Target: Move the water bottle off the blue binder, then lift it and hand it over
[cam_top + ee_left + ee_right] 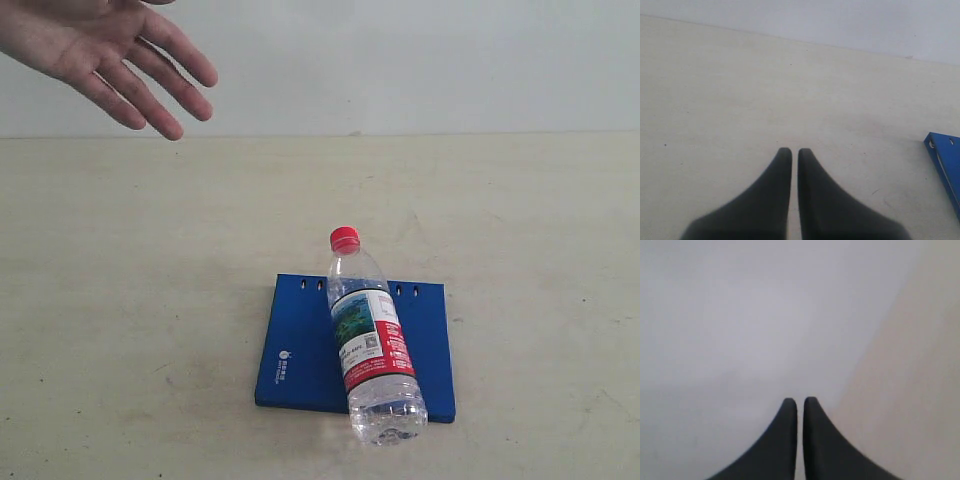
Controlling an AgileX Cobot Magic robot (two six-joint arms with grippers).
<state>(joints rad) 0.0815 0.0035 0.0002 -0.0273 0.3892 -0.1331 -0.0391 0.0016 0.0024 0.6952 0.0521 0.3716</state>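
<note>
Currently | water bottle [372, 345] lies on blue binder [303, 338] | left gripper [795, 152] jaws closed, empty | right gripper [800, 401] jaws closed, empty

A binder [300, 345] was laid flat on the desk [120, 300], front of centre. A water bottle [372, 345] was laid on its side across the binder's right half, its cap past the far edge and its base overhanging the near edge. A hand [95, 45] was held at the far left, well apart.

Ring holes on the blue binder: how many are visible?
4. Two ring holes left of the water bottle, two right of it, along the blue binder's far edge; the bottle may hide others.
</note>
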